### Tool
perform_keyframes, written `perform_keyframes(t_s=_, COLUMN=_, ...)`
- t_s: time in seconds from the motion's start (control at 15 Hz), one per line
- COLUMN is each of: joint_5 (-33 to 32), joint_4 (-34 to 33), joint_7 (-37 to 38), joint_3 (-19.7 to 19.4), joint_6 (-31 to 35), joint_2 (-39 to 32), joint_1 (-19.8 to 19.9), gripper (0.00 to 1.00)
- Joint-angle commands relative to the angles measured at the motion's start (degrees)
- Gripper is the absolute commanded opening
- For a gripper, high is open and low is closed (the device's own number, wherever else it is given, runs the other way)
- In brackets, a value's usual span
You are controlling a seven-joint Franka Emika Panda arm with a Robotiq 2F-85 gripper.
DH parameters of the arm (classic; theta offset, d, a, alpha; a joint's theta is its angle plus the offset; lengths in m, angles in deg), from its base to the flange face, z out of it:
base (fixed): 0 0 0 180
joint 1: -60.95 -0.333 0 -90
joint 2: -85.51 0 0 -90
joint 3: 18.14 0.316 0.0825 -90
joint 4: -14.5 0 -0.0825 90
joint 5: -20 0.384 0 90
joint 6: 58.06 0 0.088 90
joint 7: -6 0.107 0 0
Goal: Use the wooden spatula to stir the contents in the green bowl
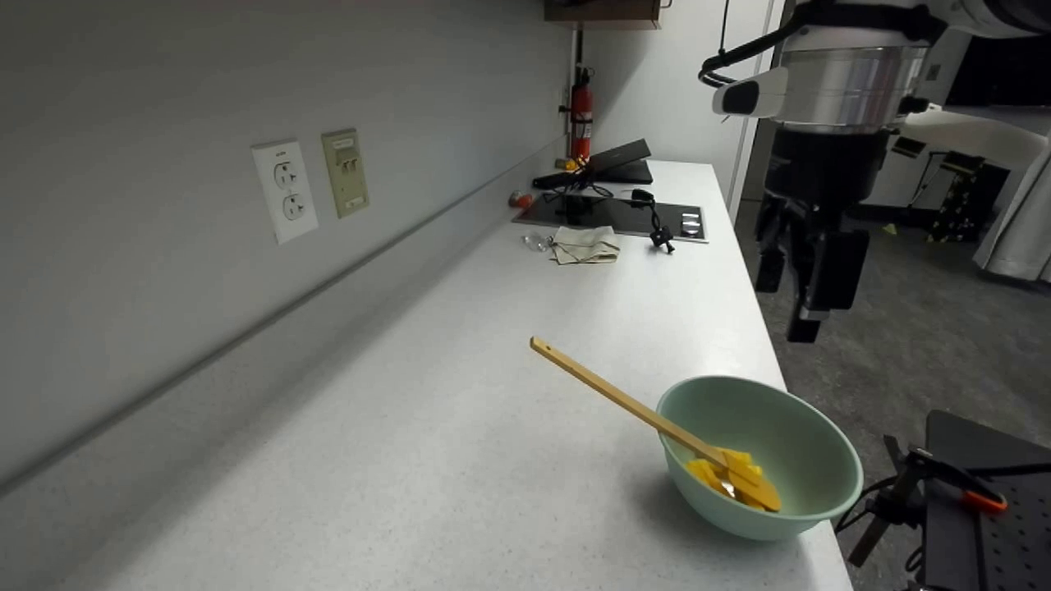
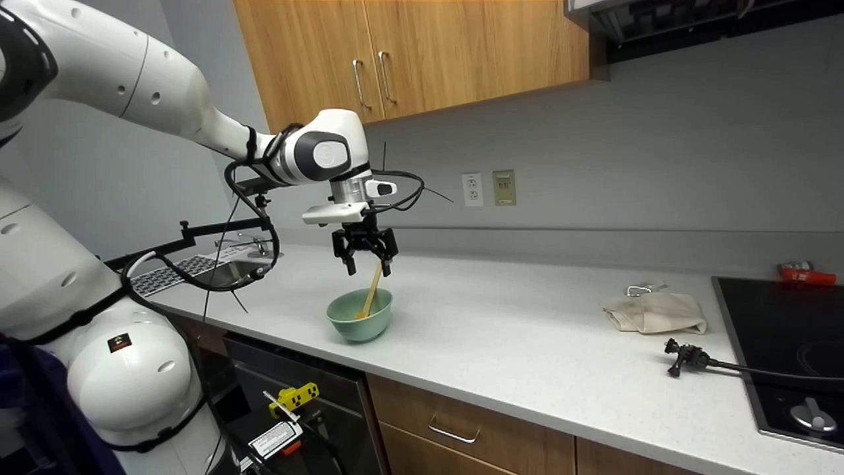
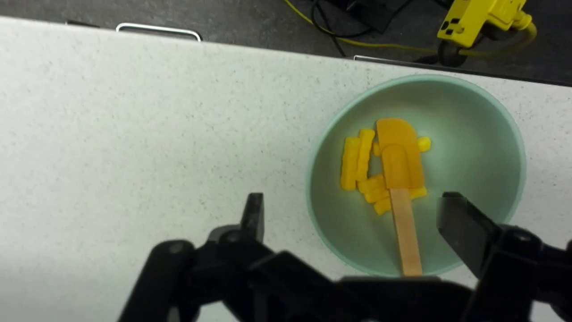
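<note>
The green bowl [image 1: 809,435] stands upright near the counter's front edge; it also shows in an exterior view [image 2: 359,332] and the wrist view [image 3: 473,138]. The wooden spatula [image 1: 603,386] leans in it, its orange-yellow head on the contents and its handle over the rim; it also shows in an exterior view [image 2: 372,289] and the wrist view [image 3: 404,228]. The contents, yellow pieces [image 3: 351,163], lie on the bowl's floor, partly under the head. My gripper [image 3: 353,199] is open and empty above the bowl; its fingers are apart from the handle, whose end is hidden in the wrist view.
On the white counter [image 2: 514,330] lie a folded cloth [image 2: 659,313] and a black cable mount [image 2: 692,356] by the cooktop [image 2: 791,330]. A wall [image 1: 410,107] runs along the back. A sink [image 2: 231,272] is to one side of the bowl. A yellow power strip [image 3: 469,20] is below the counter's edge.
</note>
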Motion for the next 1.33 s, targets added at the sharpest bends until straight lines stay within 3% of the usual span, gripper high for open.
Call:
perform_keyframes(t_s=0.0, joint_5=1.80, joint_4=-0.80, joint_7=-5.20, joint_3=0.08, joint_6=4.39, joint_2=-1.29, joint_1=-2.86, gripper=1.00)
perform_keyframes(t_s=0.13, joint_5=3.74, joint_4=-0.58, joint_7=-6.76, joint_3=-0.14, joint_6=5.99, joint_2=-1.11, joint_1=-4.21, gripper=1.00)
perform_keyframes(t_s=0.2, joint_5=1.71, joint_4=-0.15, joint_7=-3.68, joint_3=0.33, joint_6=4.59, joint_2=-0.90, joint_1=-3.09, gripper=1.00)
perform_keyframes(t_s=1.27, joint_5=1.67, joint_4=-0.35, joint_7=-3.83, joint_3=0.31, joint_6=4.97, joint_2=-1.00, joint_1=-3.30, gripper=1.00)
